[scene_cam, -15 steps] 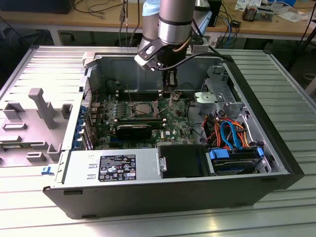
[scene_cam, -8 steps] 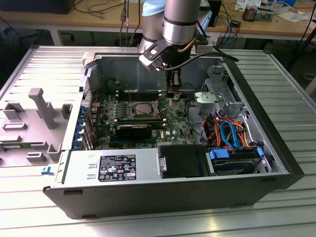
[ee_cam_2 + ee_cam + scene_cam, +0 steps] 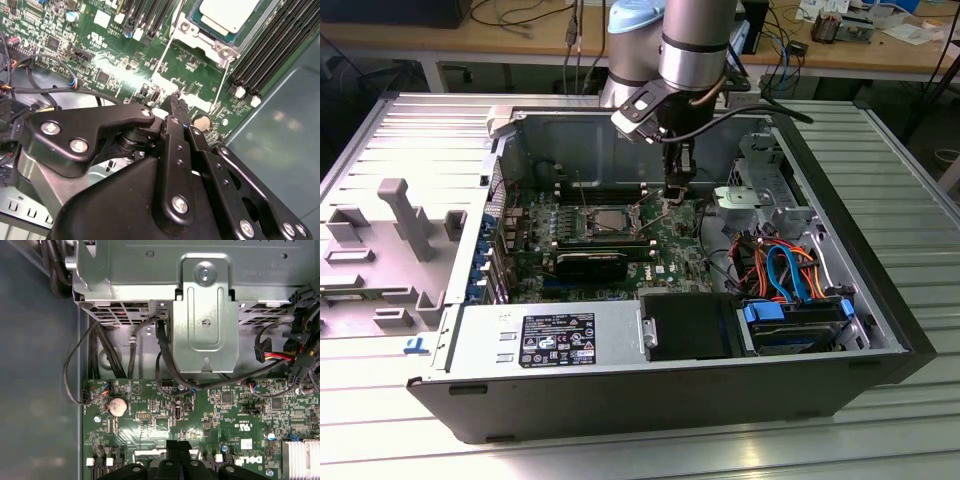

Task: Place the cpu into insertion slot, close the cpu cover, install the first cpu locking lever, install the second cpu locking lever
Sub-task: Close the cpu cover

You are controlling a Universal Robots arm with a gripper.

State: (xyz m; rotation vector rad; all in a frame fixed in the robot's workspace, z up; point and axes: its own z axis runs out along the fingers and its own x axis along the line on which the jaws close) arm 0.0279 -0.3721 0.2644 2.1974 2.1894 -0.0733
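Power supply box (image 3: pixel 555 340) sits nearest in the exterior view, along the front wall of the open computer case (image 3: pixel 620 405), which lies on a ribbed metal worktop (image 3: pixel 910 240). Just beside the box, toward the exterior view's right, are drive bays with blue tabs (image 3: pixel 795 318) under orange and blue cables (image 3: pixel 782 265). Behind them the green motherboard (image 3: pixel 670 238) covers the case floor. Toward its left in the exterior view, the cpu (image 3: pixel 605 220) rests in the insertion slot (image 3: pixel 582 228), pale metal top up. In the second wrist view the cpu cover (image 3: pixel 192 29) frames the chip's edge, and thin wire levers (image 3: pixel 161 59) run out from the socket corners. I cannot tell if these are latched. The fingers (image 3: pixel 677 185) hang over the board to the exterior view's right of the slot, apart from it. In both wrist views they are pressed together, empty, tips close above the board (image 3: pixel 172 107) (image 3: pixel 172 447) near a coin cell (image 3: pixel 117 406). Beyond stands a grey metal drive cage (image 3: pixel 205 315).
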